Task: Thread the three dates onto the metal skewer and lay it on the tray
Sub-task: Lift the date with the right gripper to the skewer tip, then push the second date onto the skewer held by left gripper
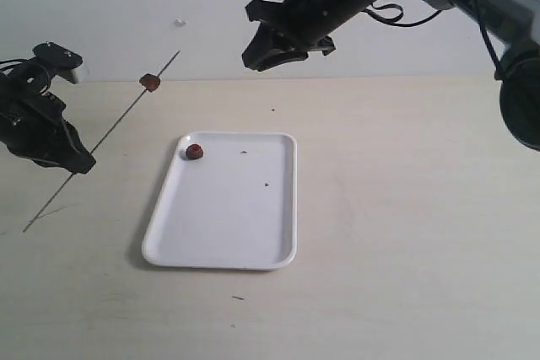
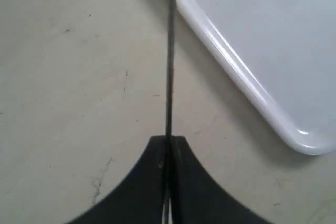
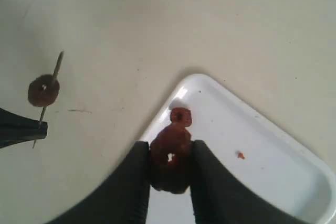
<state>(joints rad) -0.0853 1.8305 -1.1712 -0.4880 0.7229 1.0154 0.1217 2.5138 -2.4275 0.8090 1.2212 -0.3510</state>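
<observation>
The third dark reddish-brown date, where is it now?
It is clamped in the right gripper, raised above the white tray's far corner; one date sits on the skewer, another on the tray.

Worktop and backdrop, non-task items only

Pale beige worktop (image 1: 405, 208) fills most of the exterior frame, matte, faintly scuffed. Small dark specks: one at upper centre (image 1: 272, 110), a short dark fleck at lower centre (image 1: 239, 298). Plain off-white wall (image 1: 126, 6) spans the top of the frame, carrying a small pale mark (image 1: 180, 22) at upper left.
</observation>
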